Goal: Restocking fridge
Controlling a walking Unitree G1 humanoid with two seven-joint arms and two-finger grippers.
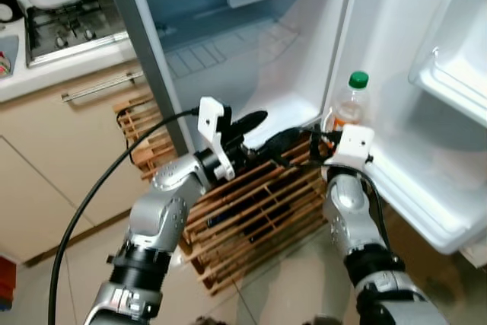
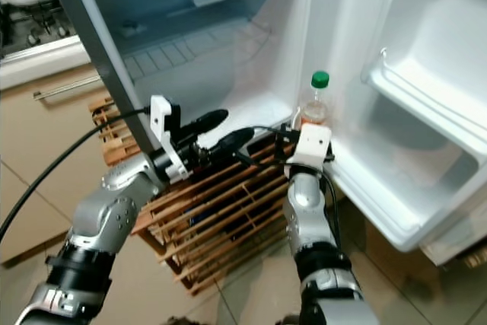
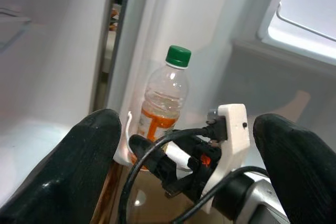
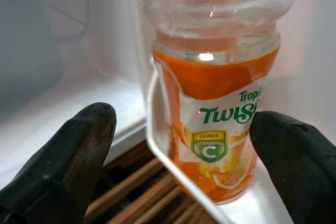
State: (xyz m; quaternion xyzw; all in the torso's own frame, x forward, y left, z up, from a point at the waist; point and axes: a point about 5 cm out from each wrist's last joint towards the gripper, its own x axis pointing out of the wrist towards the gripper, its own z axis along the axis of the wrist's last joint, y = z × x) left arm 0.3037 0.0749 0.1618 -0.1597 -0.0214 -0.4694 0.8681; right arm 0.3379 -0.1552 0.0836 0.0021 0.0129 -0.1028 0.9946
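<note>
Bottle (image 1: pixel 350 106), green-capped with an orange label, standing upright on the low shelf of the open fridge (image 1: pixel 251 58) door, at its hinge end. Right gripper (image 4: pixel 184 145) spread wide just short of it, fingers flanking the label without touching. Left gripper (image 1: pixel 268 133) held out over the wooden slatted rack (image 1: pixel 251 211), fingers parted, pointing toward the bottle.

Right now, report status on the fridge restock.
Right gripper open, fingers either side of the orange bottle. Bottle upright at the fridge's lower door shelf. Left gripper open, beside it. Nothing blocking.
</note>
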